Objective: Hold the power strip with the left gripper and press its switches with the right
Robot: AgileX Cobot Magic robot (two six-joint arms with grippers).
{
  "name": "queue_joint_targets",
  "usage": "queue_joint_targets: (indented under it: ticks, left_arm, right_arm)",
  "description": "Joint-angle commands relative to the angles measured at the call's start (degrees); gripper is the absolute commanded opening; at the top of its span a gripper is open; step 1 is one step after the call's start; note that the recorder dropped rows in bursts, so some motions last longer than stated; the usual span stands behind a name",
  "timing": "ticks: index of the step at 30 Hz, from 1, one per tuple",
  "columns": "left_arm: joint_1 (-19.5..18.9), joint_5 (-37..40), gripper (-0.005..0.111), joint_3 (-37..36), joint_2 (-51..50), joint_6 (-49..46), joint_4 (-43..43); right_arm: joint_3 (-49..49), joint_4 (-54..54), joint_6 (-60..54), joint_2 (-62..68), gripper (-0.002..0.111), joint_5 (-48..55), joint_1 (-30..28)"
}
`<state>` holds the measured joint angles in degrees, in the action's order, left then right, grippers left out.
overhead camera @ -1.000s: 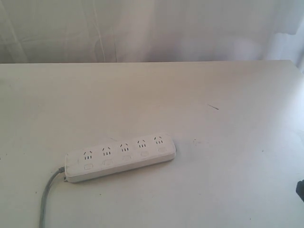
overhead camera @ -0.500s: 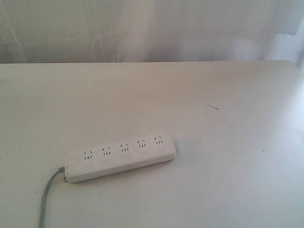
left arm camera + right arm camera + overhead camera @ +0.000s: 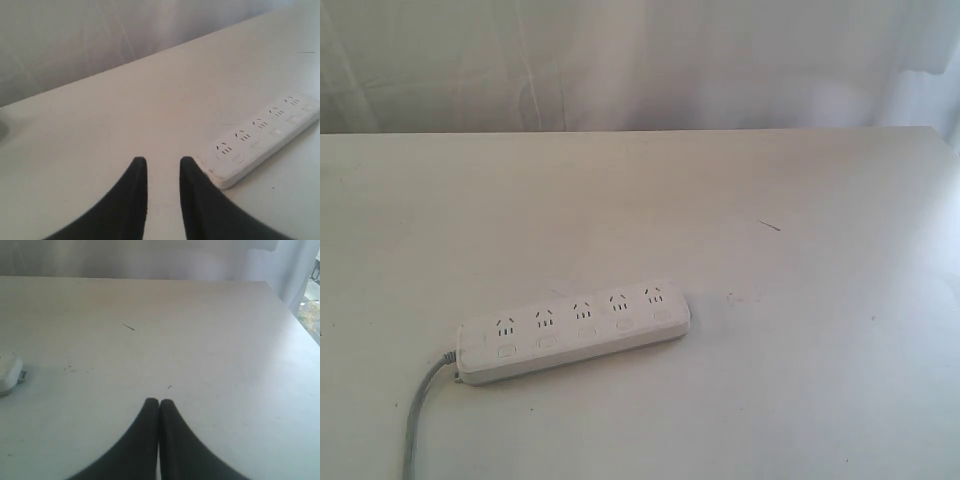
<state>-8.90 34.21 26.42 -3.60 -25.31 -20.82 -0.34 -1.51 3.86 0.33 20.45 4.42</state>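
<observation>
The long, flat white plastic power strip (image 3: 575, 330) was seen lying on the pale tabletop (image 3: 740, 190), left of centre, with its grey cord (image 3: 420, 410) trailing from the left end and its row of small white switches (image 3: 586, 333) facing up. The black two-finger left gripper (image 3: 161, 162) was held near one end, fingers parted and empty. The black right gripper (image 3: 159, 402) was kept well apart, fingers pressed together on nothing.

The cord (image 3: 418, 415) runs from the strip (image 3: 575, 328) off the picture's edge. The right wrist view shows only the strip's rounded end. Whether the switches (image 3: 586, 333) are pressed is too small to tell.
</observation>
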Motion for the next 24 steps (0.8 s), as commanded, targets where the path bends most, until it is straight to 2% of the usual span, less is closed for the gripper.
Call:
queue_joint_targets:
  ticks: [1,9,24]
  left_arm:
    - [-2.4,-0.29,0.029,-4.07,3.6,3.63,-4.7]
    - [-2.62,0.32,0.029,-5.31,3.6,4.18,-23.08]
    - [-2.62,0.09,0.029,-7.6,3.6,4.18,-23.13]
  right_arm:
    - [0.34,-0.46,0.44,-0.33,0.0,-0.3,-1.45]
    - [0.34,-0.46,0.27,-0.33,0.0,-0.3,-1.5]
    - [0.34,-0.62,-0.96,-0.33,0.0,-0.53,0.26]
